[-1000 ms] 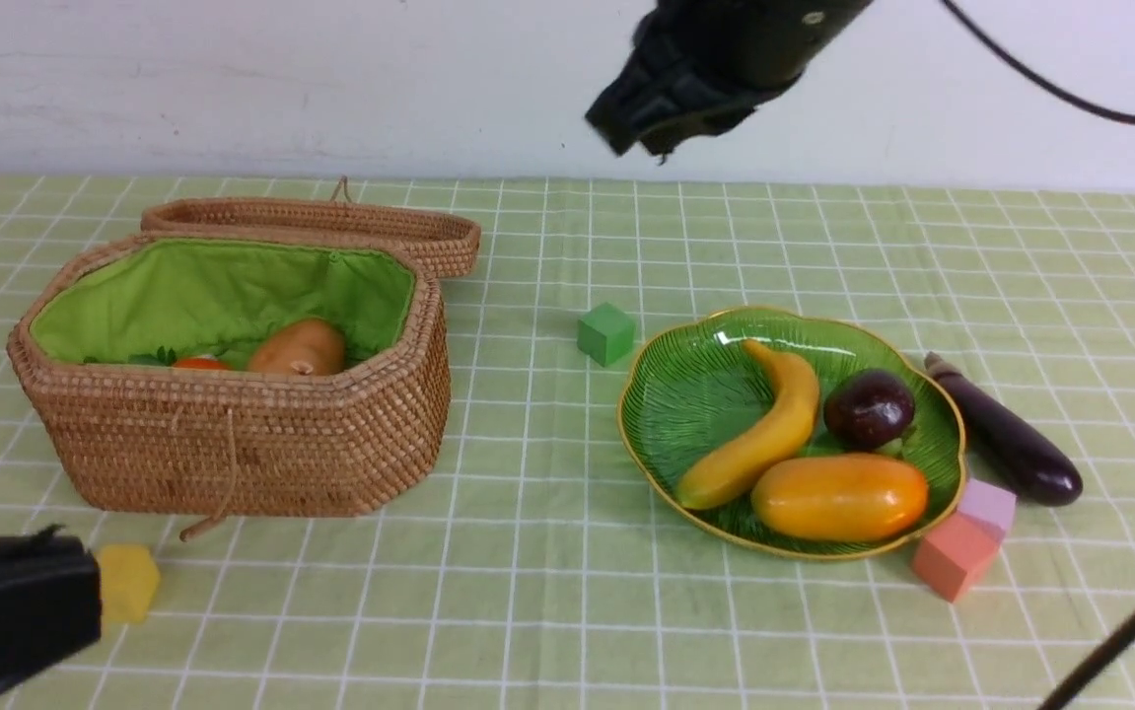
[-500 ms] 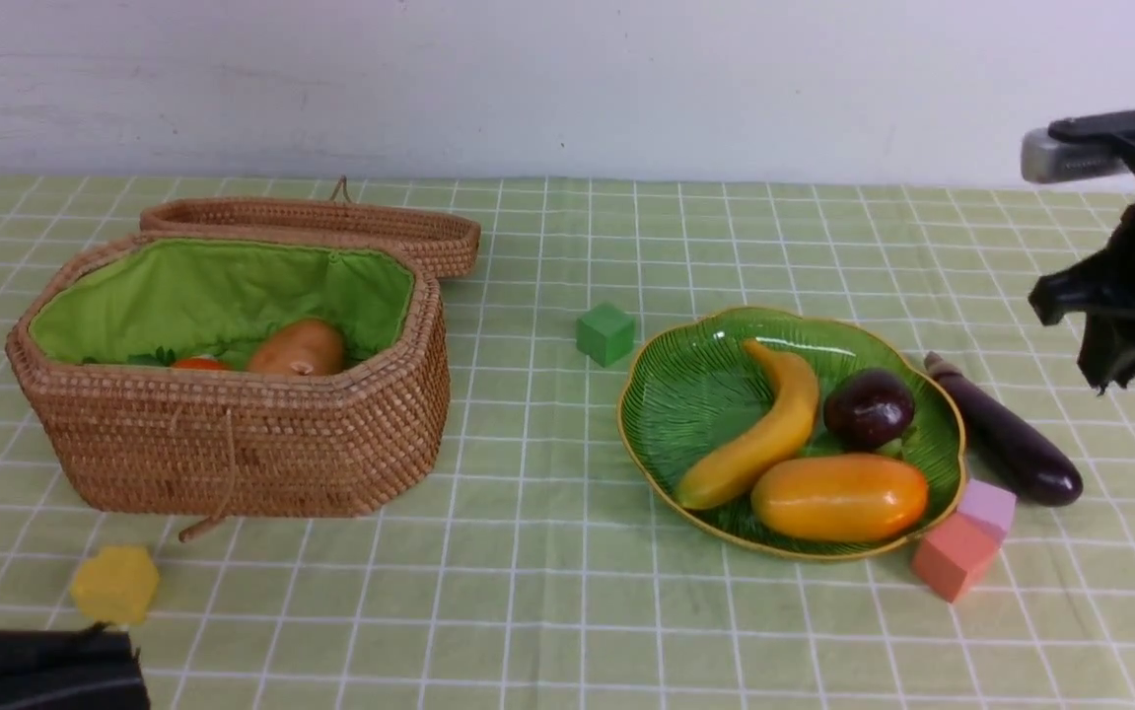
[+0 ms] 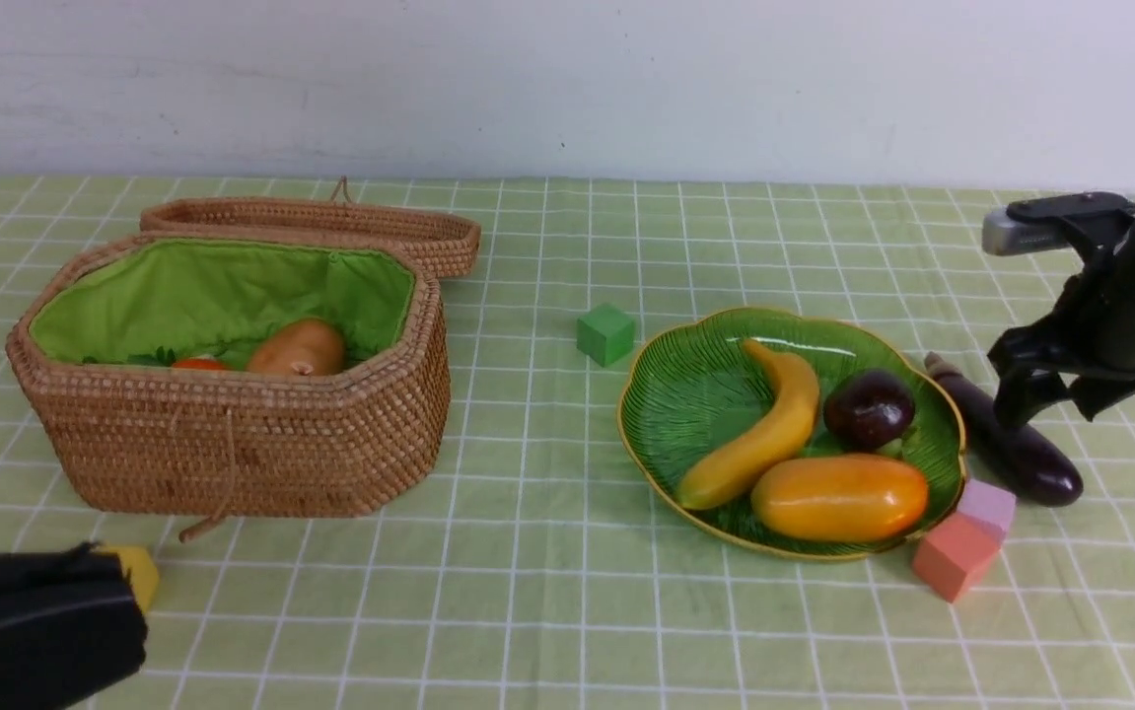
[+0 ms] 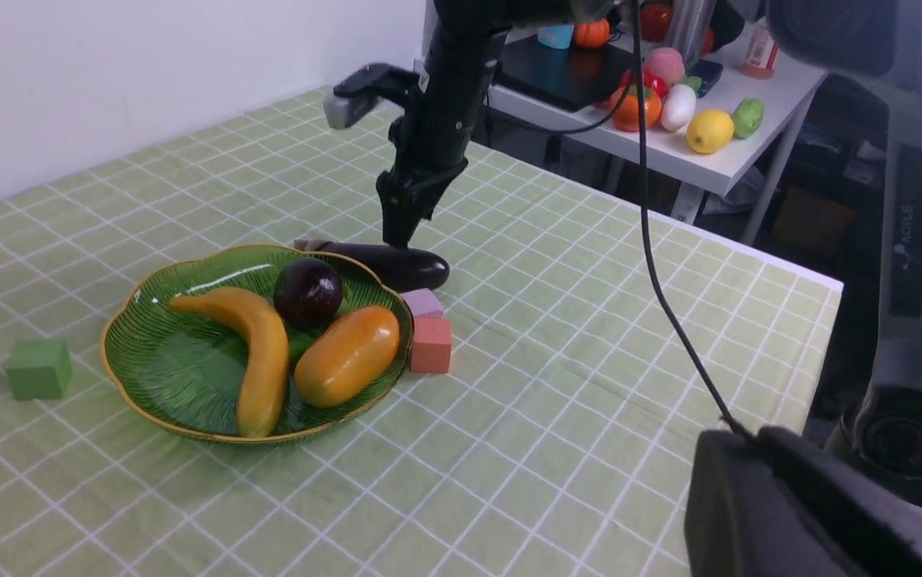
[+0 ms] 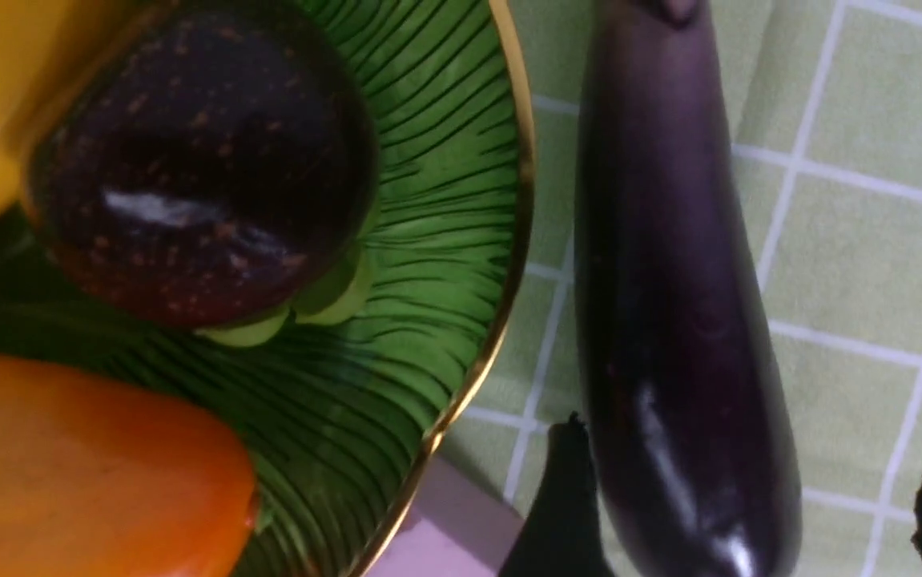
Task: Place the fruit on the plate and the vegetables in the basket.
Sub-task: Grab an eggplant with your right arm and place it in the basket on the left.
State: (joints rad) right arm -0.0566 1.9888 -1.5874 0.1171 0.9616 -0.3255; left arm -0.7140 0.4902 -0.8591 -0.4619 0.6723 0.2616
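Observation:
The green plate [image 3: 685,394] holds the banana [image 3: 759,429], the mango [image 3: 838,496] and the mangosteen [image 3: 869,407]. Just right of it on the cloth lies the eggplant [image 3: 1011,439]. My right gripper [image 3: 1050,406] hangs open over the eggplant's middle. In the right wrist view the eggplant [image 5: 669,280] lies between the spread fingers [image 5: 557,497], nearer one of them, and the right gripper [image 5: 749,489] is not closed on it. The open basket [image 3: 232,444] at left holds the potato [image 3: 299,347] and the carrot [image 3: 200,363]. My left gripper [image 3: 123,611] is shut and empty at the near left corner.
A green cube [image 3: 605,333] sits left of the plate. A pink block [image 3: 952,555] and a lilac block [image 3: 988,505] touch its near right rim. A yellow block [image 3: 140,572] is half hidden behind my left gripper. The basket lid [image 3: 330,222] lies folded back.
My right arm swung from high at the back centre over to the right, came down over the eggplant, and its jaws opened. My left gripper shifted and now covers part of the yellow block.

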